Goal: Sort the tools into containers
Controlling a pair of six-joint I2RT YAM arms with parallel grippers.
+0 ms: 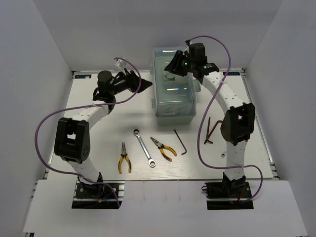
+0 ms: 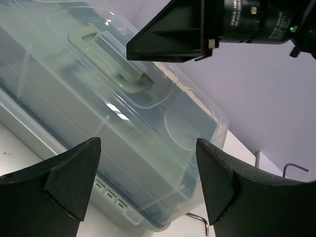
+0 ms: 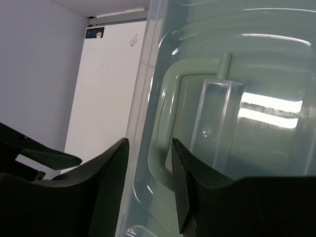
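The toolbox [image 1: 174, 109] stands shut at the far middle of the table [image 1: 98, 133]. The pliers [image 1: 124, 159], wrench [image 1: 144, 147] and hex keys [image 1: 180, 142] lie on the near side, none sorted. Opening the lid seems the step in hand. The right gripper [image 1: 174, 69] hovers over the lid's far left by the handle [image 3: 168, 98], fingers slightly apart and clamped on nothing. The left gripper [image 1: 143, 85] is moving, wide apart, just left. Next comes a firm hold to lift the lid.

pale green toolbox [image 1: 174, 106], yellow-handled pliers [image 1: 124, 158]
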